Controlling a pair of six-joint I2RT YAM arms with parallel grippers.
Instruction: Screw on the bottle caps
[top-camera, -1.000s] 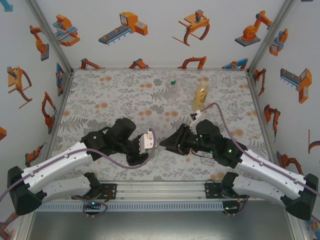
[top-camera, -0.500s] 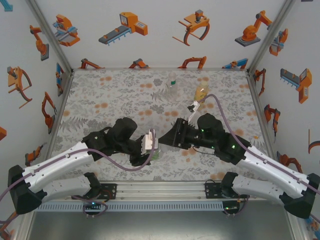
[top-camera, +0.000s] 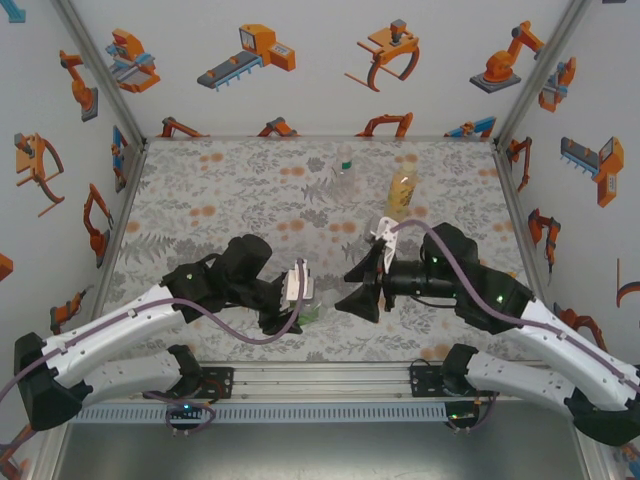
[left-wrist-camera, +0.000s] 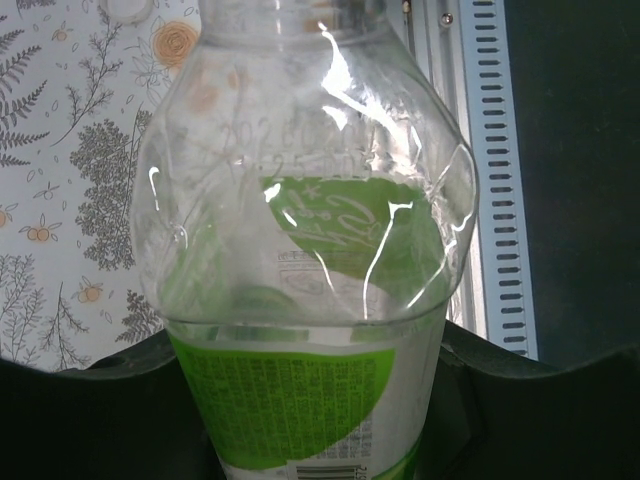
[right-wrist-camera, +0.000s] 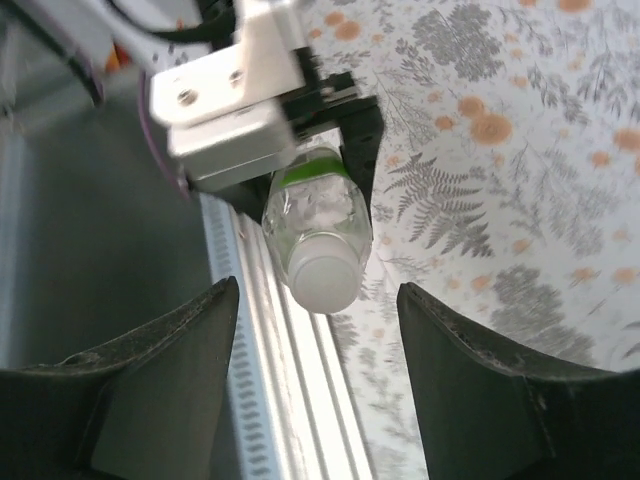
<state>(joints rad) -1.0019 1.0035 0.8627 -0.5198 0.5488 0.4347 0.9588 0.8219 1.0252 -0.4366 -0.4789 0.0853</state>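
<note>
Nearest the arm bases, just past the metal rail (top-camera: 320, 378) at the table's front edge, the left gripper (top-camera: 300, 305) has its fingers clamped on the body of a clear bottle with a green label (left-wrist-camera: 300, 400). The bottle is held off the floral tabletop (top-camera: 200, 200), its neck pointing toward the right arm. A whitish cap (right-wrist-camera: 322, 282) sits on that neck. The right gripper (top-camera: 362, 283) faces the capped end with its fingers (right-wrist-camera: 160, 380) spread apart. In the right wrist view one finger stands on either side of the cap and neither touches it.

Farther back, toward the rear wall, two more bottles stand upright near each other: a colourless bottle with a greenish top (top-camera: 345, 172) and, to its right, an amber-yellow bottle (top-camera: 402, 192).
</note>
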